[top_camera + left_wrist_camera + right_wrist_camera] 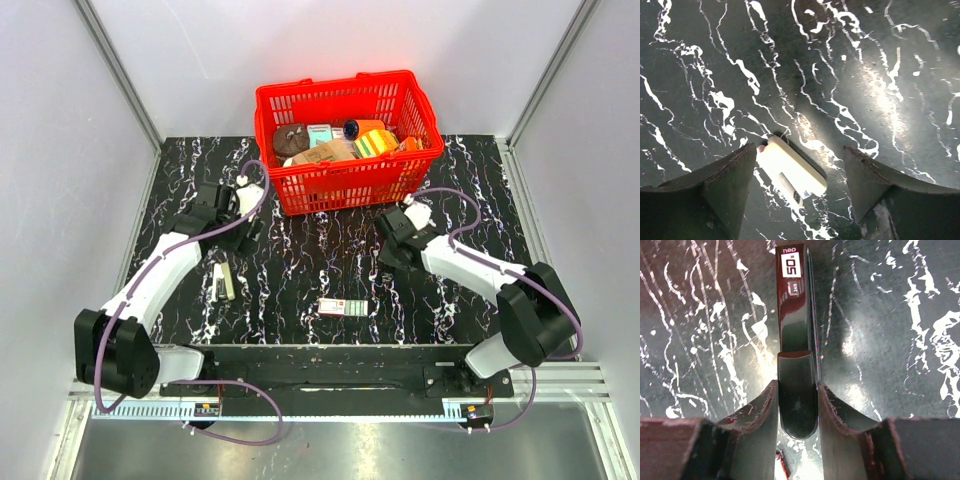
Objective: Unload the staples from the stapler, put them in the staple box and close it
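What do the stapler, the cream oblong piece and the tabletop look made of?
Stapler: glossy black, probably moulded plastic or lacquered metal; it mirrors the light, with a thin metal-looking edge on its right side. Cream piece: smooth matte plastic, judging by rounded corners. Tabletop: black marble-pattern surface, white veins, semi-gloss glare; stone or laminate, cannot tell.

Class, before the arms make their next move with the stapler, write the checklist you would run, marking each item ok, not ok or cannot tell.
1. Right gripper clamped on the stapler: ok.
2. Left gripper open: ok.
3. Left gripper clear of the cream oblong object lying on the table between its fingers: cannot tell, it sits very close to one finger.
4. Stapler's magazine opened: cannot tell.
5. Small labelled box apart from both grippers: ok.
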You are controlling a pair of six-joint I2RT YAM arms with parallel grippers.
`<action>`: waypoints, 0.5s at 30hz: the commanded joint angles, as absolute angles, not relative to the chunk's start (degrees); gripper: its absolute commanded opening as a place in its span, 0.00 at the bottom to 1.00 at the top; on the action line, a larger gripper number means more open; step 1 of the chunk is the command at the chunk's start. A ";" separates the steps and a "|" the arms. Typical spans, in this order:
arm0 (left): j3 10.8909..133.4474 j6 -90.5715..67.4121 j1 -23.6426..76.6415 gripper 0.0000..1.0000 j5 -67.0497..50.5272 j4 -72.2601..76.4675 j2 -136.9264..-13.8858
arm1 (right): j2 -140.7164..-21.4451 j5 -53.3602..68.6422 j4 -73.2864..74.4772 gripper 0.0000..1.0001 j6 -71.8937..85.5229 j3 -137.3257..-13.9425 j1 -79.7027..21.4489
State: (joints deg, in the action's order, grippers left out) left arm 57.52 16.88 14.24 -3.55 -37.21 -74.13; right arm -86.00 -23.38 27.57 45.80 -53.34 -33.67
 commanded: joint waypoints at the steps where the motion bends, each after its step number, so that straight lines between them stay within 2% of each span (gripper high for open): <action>1: 60.47 14.15 14.15 0.76 -10.98 -39.46 -71.19 | -83.94 -28.29 30.05 0.24 49.04 -58.44 -37.26; 5: 59.42 13.27 14.24 0.78 -14.32 -38.06 -69.26 | -83.15 -30.23 32.43 0.23 49.31 -61.43 -39.90; 10: 58.63 11.69 15.99 0.99 -13.01 -37.00 -68.47 | -81.56 -31.46 32.61 0.22 50.89 -63.01 -43.58; 15: 57.22 10.55 19.15 0.99 -17.57 -36.74 -68.99 | -81.47 -32.17 32.09 0.21 53.52 -63.55 -48.24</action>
State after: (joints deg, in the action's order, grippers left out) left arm 57.98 12.40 16.43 -12.60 -38.89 -70.08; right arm -84.05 -28.03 33.58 49.87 -60.36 -44.82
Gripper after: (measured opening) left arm 0.988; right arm 0.380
